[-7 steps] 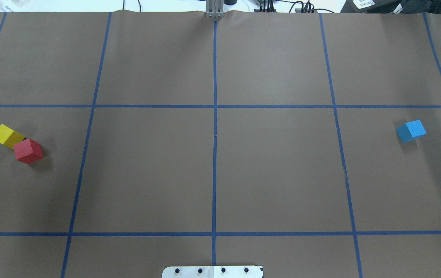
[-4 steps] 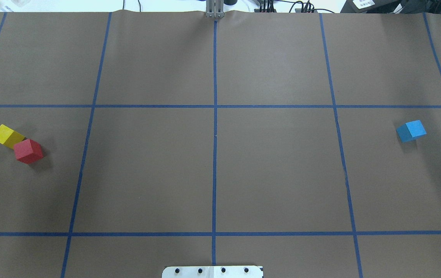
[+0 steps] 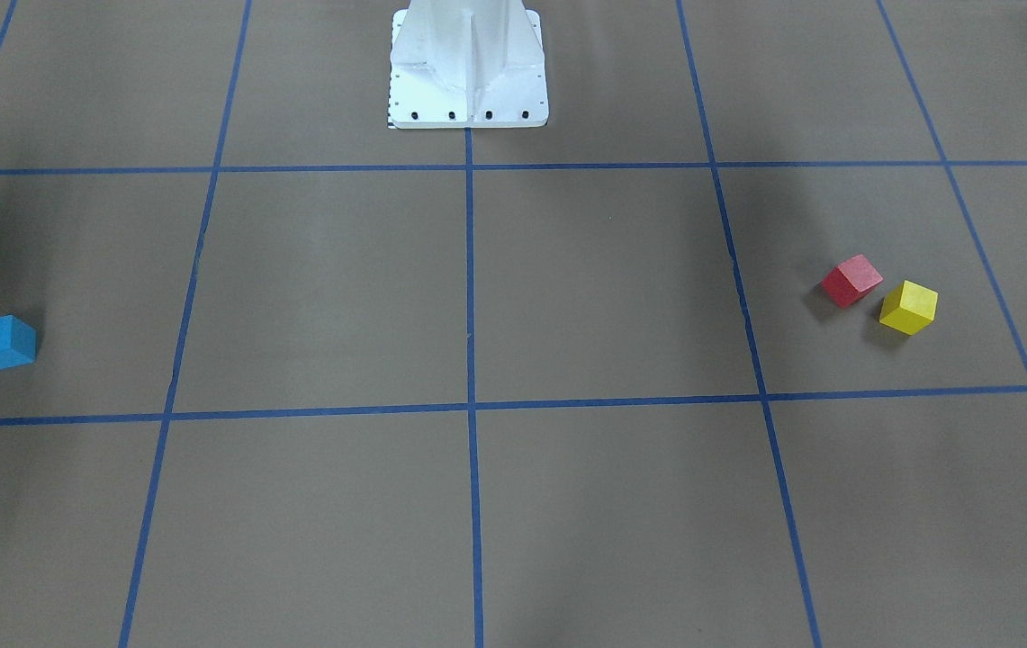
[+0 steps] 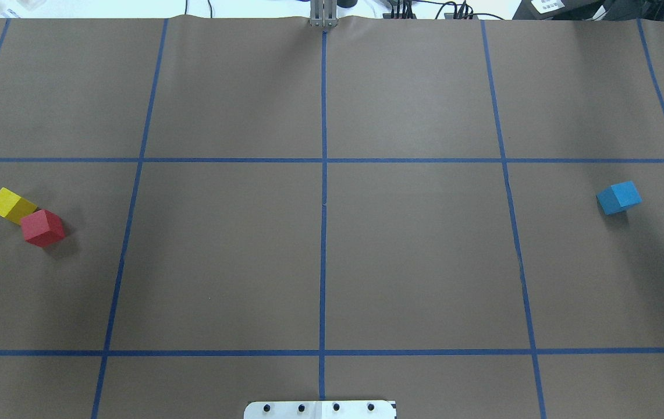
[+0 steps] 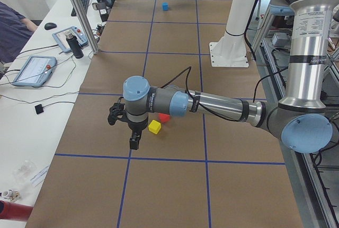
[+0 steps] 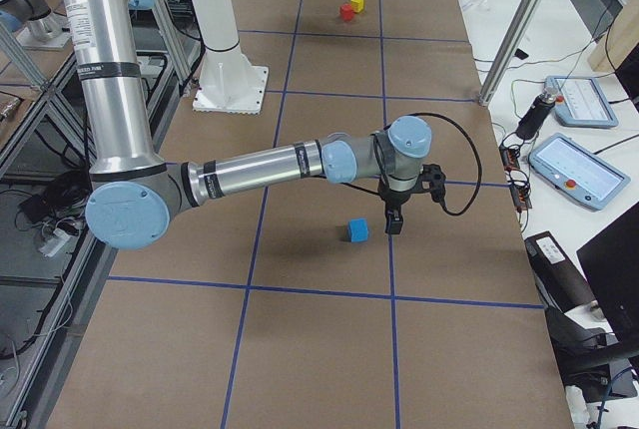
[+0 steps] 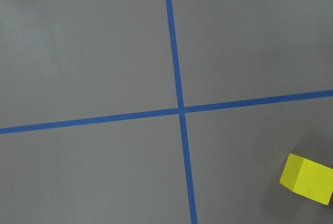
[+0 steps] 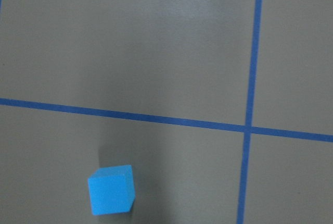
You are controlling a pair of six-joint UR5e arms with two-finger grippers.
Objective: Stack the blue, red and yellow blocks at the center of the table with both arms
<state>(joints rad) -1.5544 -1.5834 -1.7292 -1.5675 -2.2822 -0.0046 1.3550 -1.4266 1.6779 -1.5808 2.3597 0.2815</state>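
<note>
Blue block (image 4: 618,197): a small matt cube with crisp edges, resting flat on the brown tabletop (image 4: 419,256) far out on the robot's right side, turned a little askew to the blue tape grid (image 4: 323,262). Red block (image 4: 43,227) and yellow block (image 4: 10,204): cubes of the same build, lying together far out on the robot's left side, the red one nearer the centre. They sit corner to corner. Whether they touch is hard to settle, since the overhead view suggests contact and the front view a sliver of gap. All three lie well apart from the middle of the tabletop, so stacking is judged not yet begun.

Right tool (image 6: 393,220): hangs above the tabletop just beside the blue block, not over it; its wrist camera shows the cube low and left of frame. Left tool (image 5: 135,142): hangs likewise near the yellow block, off to one side. Both are seen only from the table ends, so whether either is spread or pressed together cannot be told.

Step in hand, as judged: the approach to a first pick. To do it well, each arm should centre over its cube, turn the wrist so the tool closes on two flat opposite faces rather than on corners, and descend straight. On the left the neighbouring cube crowds one side, so closing across the free faces should avoid nudging the pair.
</note>
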